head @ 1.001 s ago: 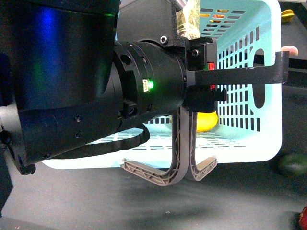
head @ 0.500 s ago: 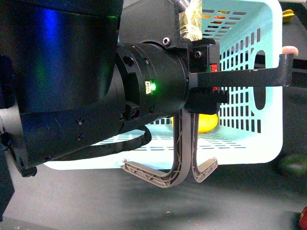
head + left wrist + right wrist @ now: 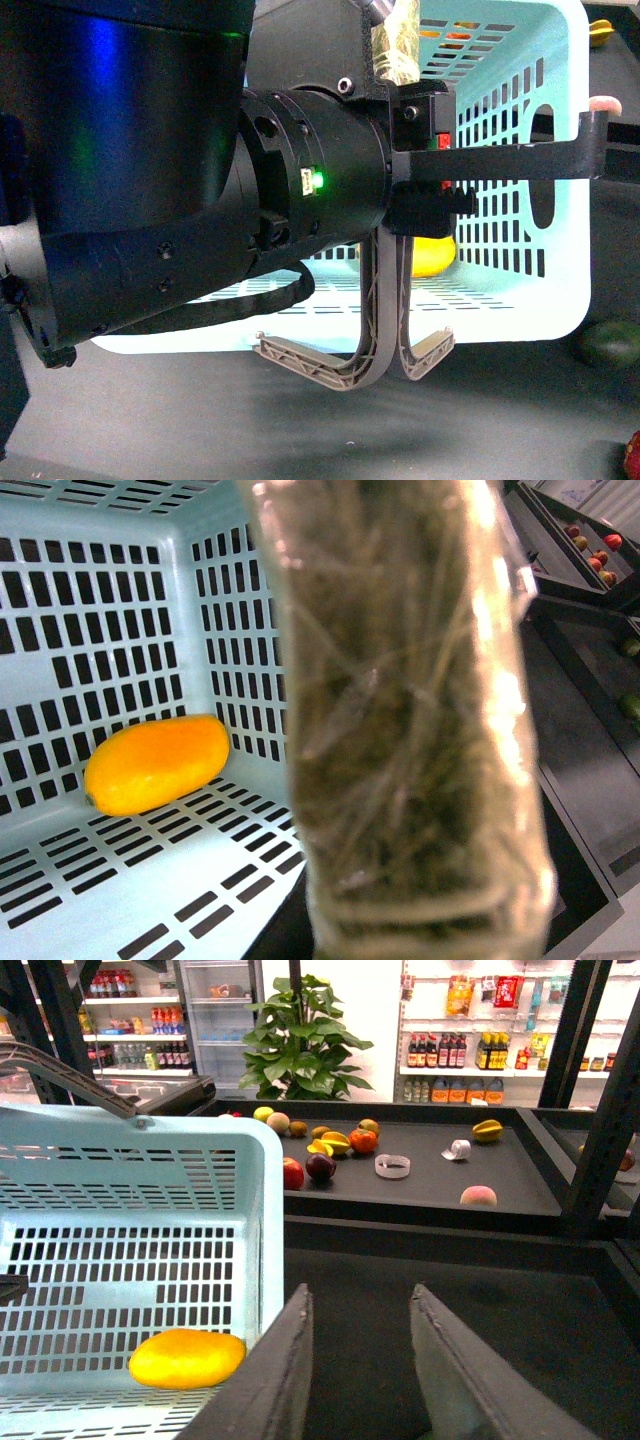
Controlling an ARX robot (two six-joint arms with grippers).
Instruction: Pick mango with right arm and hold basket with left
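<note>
The turquoise basket (image 3: pixel 520 290) lies on its side on the dark table, its grey-brown handles (image 3: pixel 360 365) hanging at the front. My bulky black left arm fills the left of the front view. My left gripper (image 3: pixel 430 180) is shut on the basket at its taped handle (image 3: pixel 395 40), which fills the left wrist view (image 3: pixel 410 730). The yellow mango (image 3: pixel 432 255) lies inside the basket on the lower slotted wall, and shows in both wrist views (image 3: pixel 155 763) (image 3: pixel 187 1358). My right gripper (image 3: pixel 360 1295) is open and empty, outside the basket (image 3: pixel 265 1210), beside its rim over the dark table.
A dark green fruit (image 3: pixel 610 345) and a red fruit (image 3: pixel 632 455) lie on the table to the basket's right. Beyond stands a black tray shelf (image 3: pixel 520 1195) with several fruits and a tape ring (image 3: pixel 392 1166). Black frame posts (image 3: pixel 610 1130) stand on the right.
The left arm and the held basket have shifted very slightly to the right. The mango stays inside the basket.
</note>
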